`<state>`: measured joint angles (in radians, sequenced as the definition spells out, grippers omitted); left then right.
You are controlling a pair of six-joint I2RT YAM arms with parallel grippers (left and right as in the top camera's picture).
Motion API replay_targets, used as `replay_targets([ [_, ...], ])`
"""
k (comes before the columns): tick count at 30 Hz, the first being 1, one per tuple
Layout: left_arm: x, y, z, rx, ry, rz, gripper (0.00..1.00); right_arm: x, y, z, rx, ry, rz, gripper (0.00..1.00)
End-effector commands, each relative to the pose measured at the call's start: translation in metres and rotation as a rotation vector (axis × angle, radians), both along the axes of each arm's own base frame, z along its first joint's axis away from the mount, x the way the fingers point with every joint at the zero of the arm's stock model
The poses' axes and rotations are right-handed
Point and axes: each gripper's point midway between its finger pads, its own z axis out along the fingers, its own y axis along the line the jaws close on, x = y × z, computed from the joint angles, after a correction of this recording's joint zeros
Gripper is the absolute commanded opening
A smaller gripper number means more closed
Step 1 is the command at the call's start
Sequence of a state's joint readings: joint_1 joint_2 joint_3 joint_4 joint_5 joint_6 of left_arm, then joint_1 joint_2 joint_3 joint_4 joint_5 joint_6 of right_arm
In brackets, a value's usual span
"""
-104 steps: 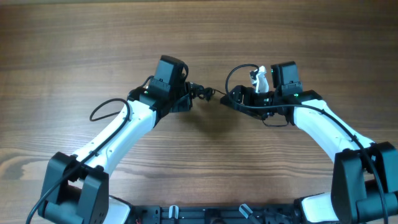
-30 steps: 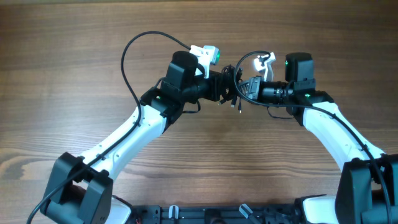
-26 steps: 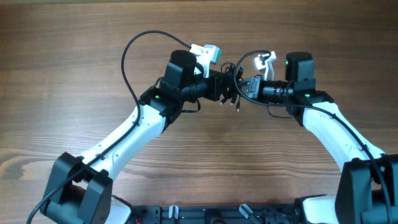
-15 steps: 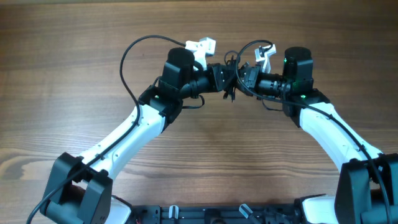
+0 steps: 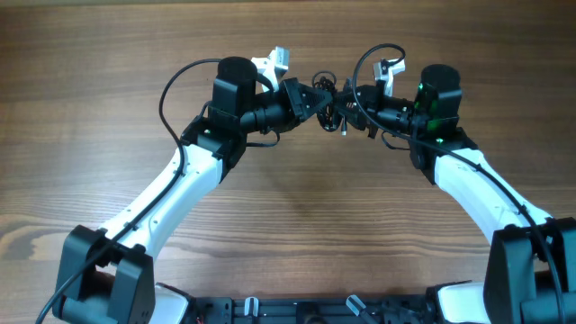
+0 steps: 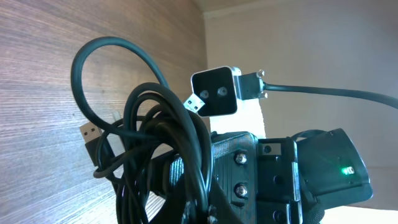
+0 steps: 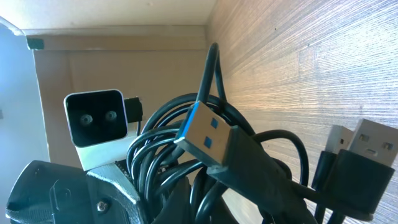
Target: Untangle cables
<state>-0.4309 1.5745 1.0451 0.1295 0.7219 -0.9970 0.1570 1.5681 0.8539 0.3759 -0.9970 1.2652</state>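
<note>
Overhead — opposed wrist close-ups, same cables (image 6: 163,140)

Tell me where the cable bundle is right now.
In the overhead view the cable bundle is held off the table at its far middle, gripped between the left tool and the right tool.

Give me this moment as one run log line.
cables: knotted bundle | left gripper: shut on cables | right gripper: shut on cables | status: not untangled

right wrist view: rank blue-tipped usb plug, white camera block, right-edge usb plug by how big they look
1. blue-tipped usb plug, largest, though nearest the lens
2. white camera block and right-edge usb plug: look alike, plug partly cropped, no ranking
</note>
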Motion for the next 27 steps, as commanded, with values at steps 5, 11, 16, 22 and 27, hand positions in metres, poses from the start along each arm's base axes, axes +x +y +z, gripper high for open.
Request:
replay_targets([
  [5,-0.015,-0.021,0.013,-0.113,0.123,-0.029,0.04,0.002,0.036,-0.017,-0.036,0.037,-0.001,0.04],
  [11,0.007,-0.009,0.004,-0.172,0.343,0.192,0.04,0.002,0.038,-0.021,-0.014,0.086,0.003,0.21],
  [16,0.019,0.008,-0.022,-0.142,0.482,0.378,0.04,0.012,0.020,-0.017,-0.034,-0.012,-0.008,0.68],
  [22,0.019,0.035,-0.062,-0.156,0.791,0.669,0.04,0.034,-0.041,-0.014,-0.141,-0.280,-0.050,1.00],
  [27,0.005,0.050,-0.088,-0.220,1.097,0.878,0.04,0.028,-0.052,-0.021,-0.246,-0.474,0.023,1.00],
])
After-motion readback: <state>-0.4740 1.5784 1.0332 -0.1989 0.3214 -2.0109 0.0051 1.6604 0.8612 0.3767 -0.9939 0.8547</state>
